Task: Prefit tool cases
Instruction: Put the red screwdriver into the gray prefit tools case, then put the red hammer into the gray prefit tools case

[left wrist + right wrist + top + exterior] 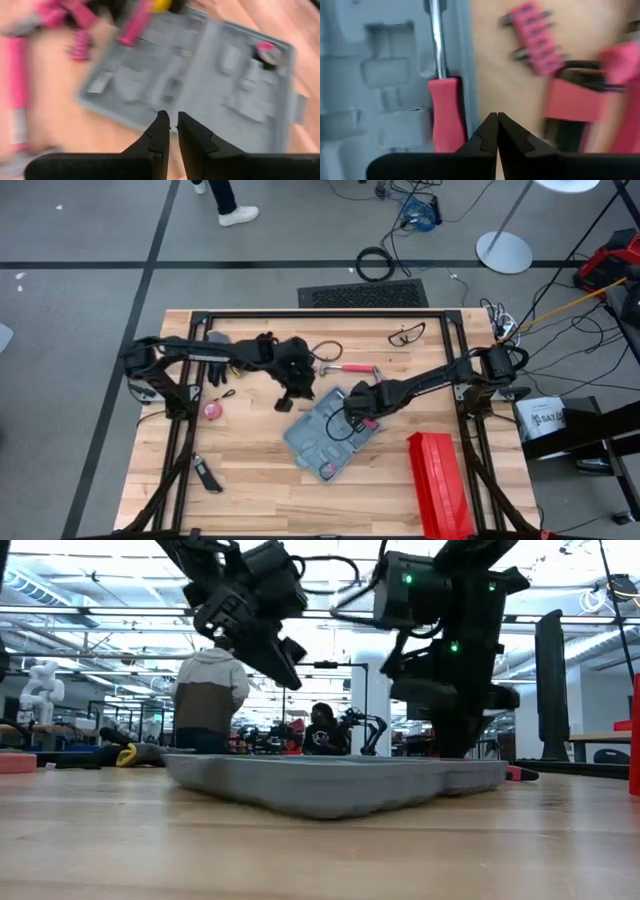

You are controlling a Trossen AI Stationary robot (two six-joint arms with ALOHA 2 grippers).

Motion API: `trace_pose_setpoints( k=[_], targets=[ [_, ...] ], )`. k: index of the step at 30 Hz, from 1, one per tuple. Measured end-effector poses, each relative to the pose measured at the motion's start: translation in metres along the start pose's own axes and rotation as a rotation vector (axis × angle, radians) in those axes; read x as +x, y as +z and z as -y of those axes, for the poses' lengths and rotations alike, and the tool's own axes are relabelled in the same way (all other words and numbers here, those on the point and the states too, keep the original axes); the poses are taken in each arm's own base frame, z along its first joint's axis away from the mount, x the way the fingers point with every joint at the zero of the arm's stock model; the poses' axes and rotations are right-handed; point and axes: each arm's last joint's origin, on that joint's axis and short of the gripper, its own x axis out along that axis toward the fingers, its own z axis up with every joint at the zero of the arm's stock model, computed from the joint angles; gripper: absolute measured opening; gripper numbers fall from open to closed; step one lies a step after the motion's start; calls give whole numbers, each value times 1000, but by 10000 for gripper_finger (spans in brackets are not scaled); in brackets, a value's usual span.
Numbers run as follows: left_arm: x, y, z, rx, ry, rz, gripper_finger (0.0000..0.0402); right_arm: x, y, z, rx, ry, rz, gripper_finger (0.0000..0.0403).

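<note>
Wooden table (pixel 250 480) | both arms reach over tool case (pixel 322 435)

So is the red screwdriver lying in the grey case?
Yes, the red-handled screwdriver lies in a slot along the edge of the grey case, in the right wrist view.

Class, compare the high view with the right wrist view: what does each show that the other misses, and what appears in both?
Only the high view shows the left gripper raised beside the tool case, the long red ribbed box and the whole wooden table. Only the right wrist view shows the metal shaft of the red-handled screwdriver lying in the case's edge slot, right by the shut right gripper. Both show the grey case and pink tools beside it.
</note>
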Motion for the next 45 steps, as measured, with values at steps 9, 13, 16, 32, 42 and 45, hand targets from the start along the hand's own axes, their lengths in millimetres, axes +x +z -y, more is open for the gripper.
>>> trace_pose_setpoints(
  k=[9,13,16,32,42,45],
  targets=[
    [-35,-4,0,18,66,-37,41,-9,0,-19,-20,120,91,0],
    [-37,-10,4,76,32,-91,41,-16,3,-15,-56,27,114,0],
    [-37,-13,5,107,22,-129,41,-25,5,-8,-80,-61,122,0],
    [-121,-6,2,34,439,8,40,-101,63,80,-178,-96,309,74],
    [-137,-47,-8,-177,586,69,46,-52,131,101,-456,160,345,174],
    [-126,-58,-9,-239,559,47,62,-28,137,103,-520,149,277,184]
  ],
)
